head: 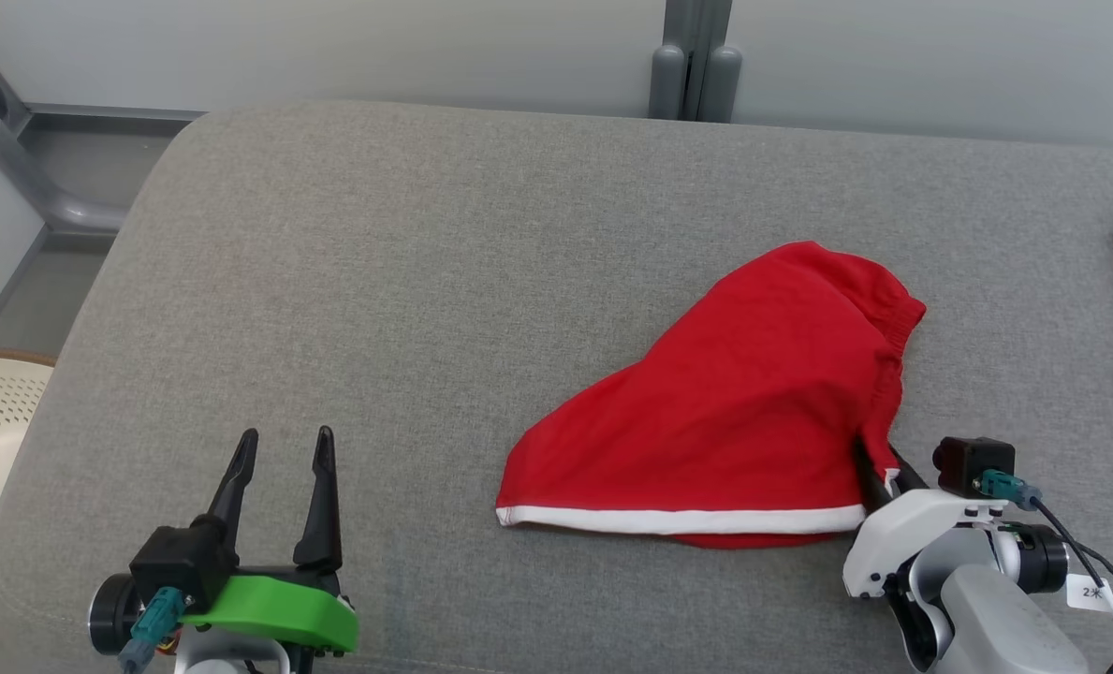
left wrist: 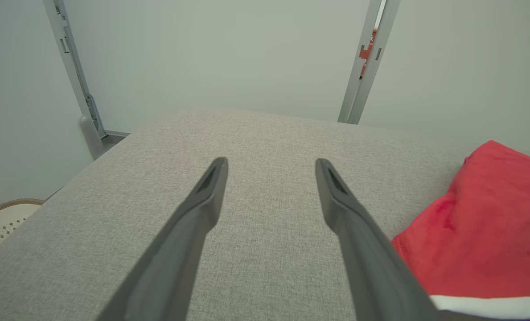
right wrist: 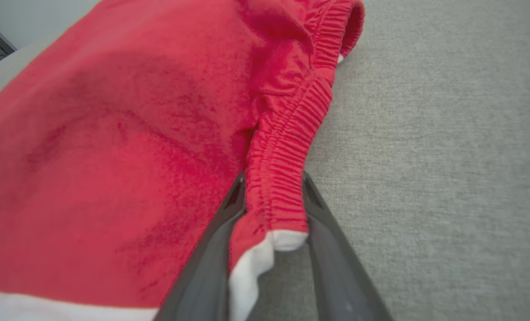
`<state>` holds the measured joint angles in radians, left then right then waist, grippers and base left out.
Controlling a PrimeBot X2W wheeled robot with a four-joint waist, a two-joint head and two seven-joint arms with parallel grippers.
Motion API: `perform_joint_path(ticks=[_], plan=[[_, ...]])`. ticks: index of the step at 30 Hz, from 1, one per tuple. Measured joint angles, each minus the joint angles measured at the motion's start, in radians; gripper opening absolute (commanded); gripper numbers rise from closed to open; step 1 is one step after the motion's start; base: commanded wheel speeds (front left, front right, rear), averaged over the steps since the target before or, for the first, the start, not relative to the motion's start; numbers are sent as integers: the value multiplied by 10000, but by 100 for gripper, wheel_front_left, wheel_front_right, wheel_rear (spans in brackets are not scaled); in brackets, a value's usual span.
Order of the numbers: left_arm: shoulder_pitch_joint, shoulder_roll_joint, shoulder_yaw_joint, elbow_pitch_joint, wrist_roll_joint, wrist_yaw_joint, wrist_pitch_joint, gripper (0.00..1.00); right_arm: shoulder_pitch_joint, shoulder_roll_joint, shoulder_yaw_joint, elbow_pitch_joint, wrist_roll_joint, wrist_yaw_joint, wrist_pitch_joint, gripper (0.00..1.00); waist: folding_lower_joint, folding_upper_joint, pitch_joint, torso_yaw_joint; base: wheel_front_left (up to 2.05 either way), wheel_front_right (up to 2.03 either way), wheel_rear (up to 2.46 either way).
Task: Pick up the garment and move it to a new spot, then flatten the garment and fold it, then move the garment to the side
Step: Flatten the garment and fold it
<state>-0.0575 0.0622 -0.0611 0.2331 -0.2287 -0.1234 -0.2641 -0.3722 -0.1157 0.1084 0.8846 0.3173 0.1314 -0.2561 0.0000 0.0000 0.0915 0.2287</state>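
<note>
Right pincer (right wrist: 273,180) is closing on the shorts' (head: 734,393) waistband, left pincer (head: 287,432) wide open, so I'd lift slow and check it doesn't slip.

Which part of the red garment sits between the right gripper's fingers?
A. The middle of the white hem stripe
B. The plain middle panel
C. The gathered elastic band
C: the right wrist view shows the gathered elastic band of the red garment between the fingers of the right gripper.

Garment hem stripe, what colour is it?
White, a hem stripe along the red garment; the head view shows it best.
</note>
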Motion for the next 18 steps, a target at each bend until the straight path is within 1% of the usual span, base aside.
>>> perform_joint_path(ticks=[3, 6, 14, 18], plan=[[0, -25, 21, 44, 27, -8, 0, 100, -7, -67, 134, -44, 73, 0, -17, 0, 0, 0, -70, -12, 0, 0, 0], [57, -33, 102, 79, 59, -10, 0, 100, 198, -213, 146, -548, 81, 0, -44, 0, 0, 0, -223, -99, 0, 0, 0], [461, -59, 224, 261, 71, -40, 0, 100, 1834, -543, 173, -2155, -36, 0, -58, 0, -1, 0, -751, -594, 0, 0, 0], [641, -67, 255, 272, 71, -40, 0, 100, 2623, -531, 291, -2782, 0, 0, -65, 0, 0, 0, -952, -903, 0, 0, 0]])
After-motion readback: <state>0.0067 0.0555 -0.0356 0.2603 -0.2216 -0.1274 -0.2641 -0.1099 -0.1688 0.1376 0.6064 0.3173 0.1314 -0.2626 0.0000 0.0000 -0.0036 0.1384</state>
